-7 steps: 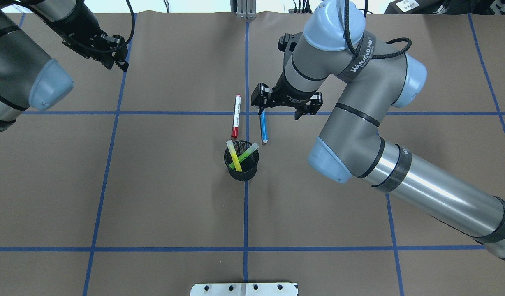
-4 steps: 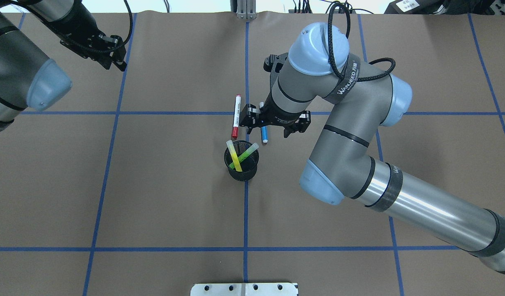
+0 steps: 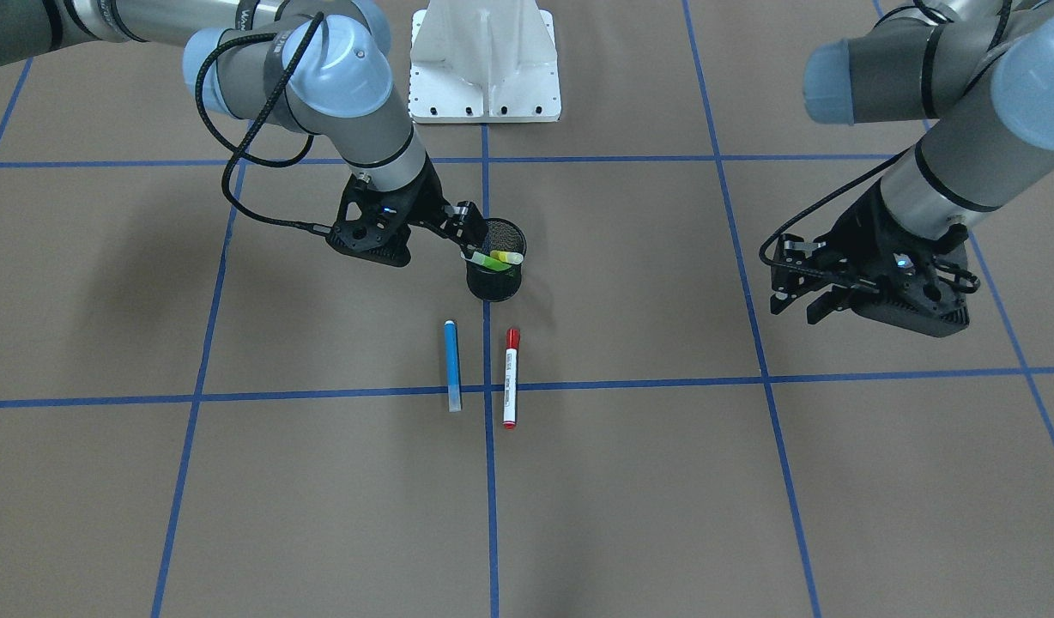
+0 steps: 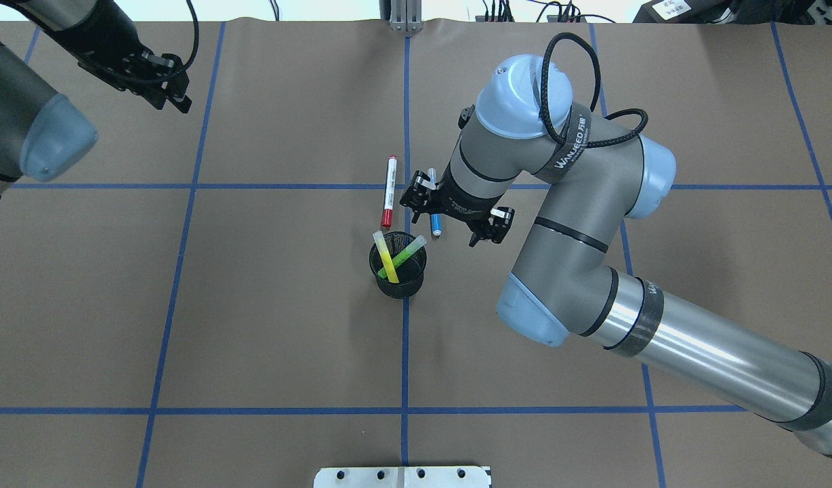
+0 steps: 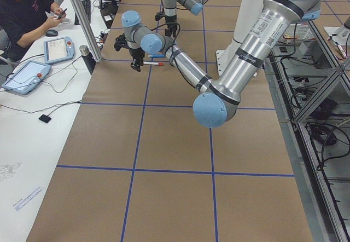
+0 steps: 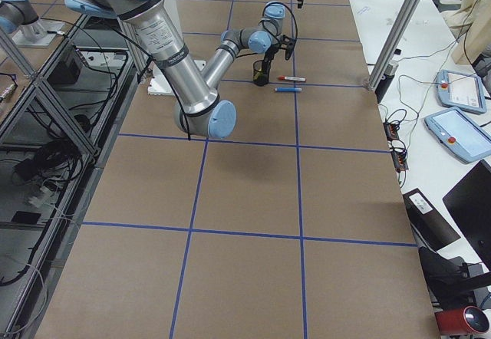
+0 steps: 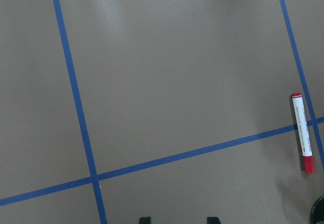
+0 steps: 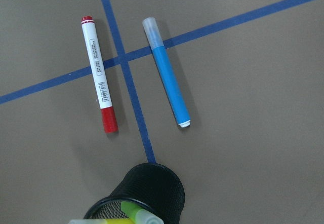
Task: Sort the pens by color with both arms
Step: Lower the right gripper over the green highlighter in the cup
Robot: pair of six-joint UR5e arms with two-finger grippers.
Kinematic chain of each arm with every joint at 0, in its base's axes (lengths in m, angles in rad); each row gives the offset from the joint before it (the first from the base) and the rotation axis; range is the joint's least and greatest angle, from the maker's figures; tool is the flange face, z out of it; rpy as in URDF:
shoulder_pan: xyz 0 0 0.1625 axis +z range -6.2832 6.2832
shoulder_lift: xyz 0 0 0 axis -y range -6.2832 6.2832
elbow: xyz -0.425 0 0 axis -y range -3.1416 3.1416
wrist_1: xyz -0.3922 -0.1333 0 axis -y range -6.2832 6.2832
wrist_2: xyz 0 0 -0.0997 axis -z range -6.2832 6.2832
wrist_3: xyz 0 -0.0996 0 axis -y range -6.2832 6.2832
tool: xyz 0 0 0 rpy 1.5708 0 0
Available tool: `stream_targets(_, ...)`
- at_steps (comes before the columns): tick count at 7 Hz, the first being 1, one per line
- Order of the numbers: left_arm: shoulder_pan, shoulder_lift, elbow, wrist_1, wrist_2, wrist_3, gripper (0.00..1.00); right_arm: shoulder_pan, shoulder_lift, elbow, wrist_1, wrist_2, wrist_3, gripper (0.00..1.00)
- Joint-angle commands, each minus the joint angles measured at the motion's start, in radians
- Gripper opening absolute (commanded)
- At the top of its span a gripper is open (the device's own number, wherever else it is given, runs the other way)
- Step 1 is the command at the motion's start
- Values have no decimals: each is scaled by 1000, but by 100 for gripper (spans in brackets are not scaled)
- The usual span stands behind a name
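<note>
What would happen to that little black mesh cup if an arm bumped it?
The black mesh cup probably tips easily: it looks narrow, open-weave and light. The neon yellow pen and neon green pen lean out over its rim, likely making it top-heavy. On the smooth brown table cover it might slide first.

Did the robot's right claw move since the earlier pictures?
Yes. The right gripper slid toward the black mesh cup, going from the far end of the blue pen to above its near end.
</note>
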Motion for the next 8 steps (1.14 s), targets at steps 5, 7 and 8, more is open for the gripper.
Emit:
stream_targets(5,-34,56,-37,2,13,85,48,-14,-31,-15,121,-5,208,98)
stream_targets(7,-34,57,-36,2,15,85,48,-17,-34,-17,182,-9,199,98)
stream_targets(8,-34,57,-34,2,16,85,48,-20,-34,-31,232,-9,199,98)
